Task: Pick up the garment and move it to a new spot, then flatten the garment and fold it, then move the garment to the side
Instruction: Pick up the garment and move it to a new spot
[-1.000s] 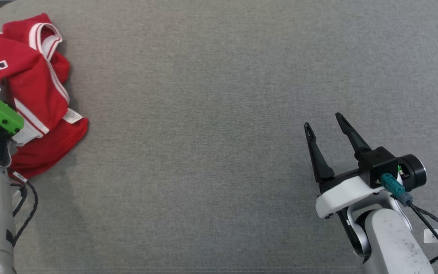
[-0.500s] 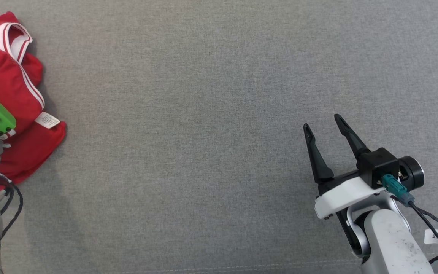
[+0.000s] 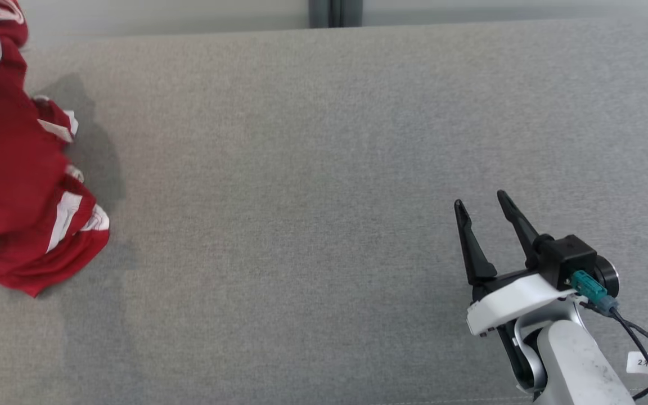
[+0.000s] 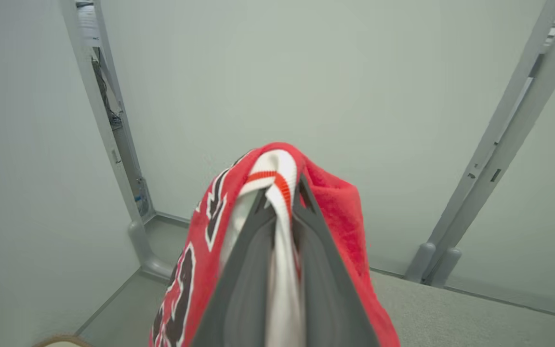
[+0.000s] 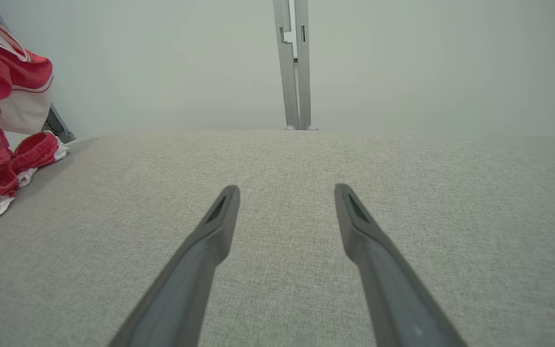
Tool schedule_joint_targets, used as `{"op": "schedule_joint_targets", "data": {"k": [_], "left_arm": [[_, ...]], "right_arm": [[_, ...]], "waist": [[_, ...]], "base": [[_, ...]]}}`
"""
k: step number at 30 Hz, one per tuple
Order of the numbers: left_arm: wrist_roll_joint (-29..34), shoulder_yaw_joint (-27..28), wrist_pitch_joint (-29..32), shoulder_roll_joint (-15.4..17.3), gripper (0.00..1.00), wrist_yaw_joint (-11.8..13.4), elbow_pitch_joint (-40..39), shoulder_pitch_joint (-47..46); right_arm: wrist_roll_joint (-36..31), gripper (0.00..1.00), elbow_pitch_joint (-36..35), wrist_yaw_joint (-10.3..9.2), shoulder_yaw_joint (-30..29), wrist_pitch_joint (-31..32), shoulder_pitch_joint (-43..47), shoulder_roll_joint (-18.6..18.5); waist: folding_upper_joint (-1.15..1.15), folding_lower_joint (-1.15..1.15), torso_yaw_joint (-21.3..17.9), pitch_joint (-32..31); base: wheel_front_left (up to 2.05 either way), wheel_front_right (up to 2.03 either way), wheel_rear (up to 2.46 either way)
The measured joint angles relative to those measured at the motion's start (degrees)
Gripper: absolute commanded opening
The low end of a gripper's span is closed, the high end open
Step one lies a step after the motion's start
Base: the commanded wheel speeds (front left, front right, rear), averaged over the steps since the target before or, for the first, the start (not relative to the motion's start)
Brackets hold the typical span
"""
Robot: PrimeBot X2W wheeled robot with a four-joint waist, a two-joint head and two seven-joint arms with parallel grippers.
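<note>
Red knit jersey, white-striped trim, black white-edged lettering you can't read | your left gripper clamps its ribbed band, jersey hanging at grey woven surface left edge | your right gripper fingers apart

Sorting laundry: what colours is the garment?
The garment is red with white trim; head view shows it best.

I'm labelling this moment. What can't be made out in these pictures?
- Head view: the garment is cut off by the left and top edges.
- Left wrist view: cloth draped over the left claw hides how much is pinched; the black print runs off the bottom edge.
- Head view: the cable tag near the right claw is too small to read.
</note>
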Motion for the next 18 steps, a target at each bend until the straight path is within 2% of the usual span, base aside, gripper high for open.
{"op": "schedule_joint_targets", "data": {"k": [4, 9, 18], "left_arm": [[0.02, -2.08, 0.89, -1.78, 0.00, -0.96, -5.23, -1.31], [-0.53, -5.55, 1.59, -6.93, 0.00, -1.45, -9.73, -2.96], [-1.75, -11.32, 1.80, -15.67, 0.00, -1.83, -10.54, -2.93]], "right_arm": [[2.05, 1.00, 1.96, 0.00, 0.24, -1.03, 0.86, -0.02], [2.76, 1.00, 3.22, 0.00, 0.67, -1.71, 0.97, -0.03], [3.39, 1.00, 3.56, 0.00, 0.74, -2.14, 1.05, -0.03]], "waist": [[0.00, 0.00, -1.78, -2.33], [0.00, 0.00, -5.65, -4.37], [0.00, 0.00, -14.47, -5.90]], "base": [[0.00, 0.00, 0.00], [0.00, 0.00, 0.00], [0.00, 0.00, 0.00]]}}
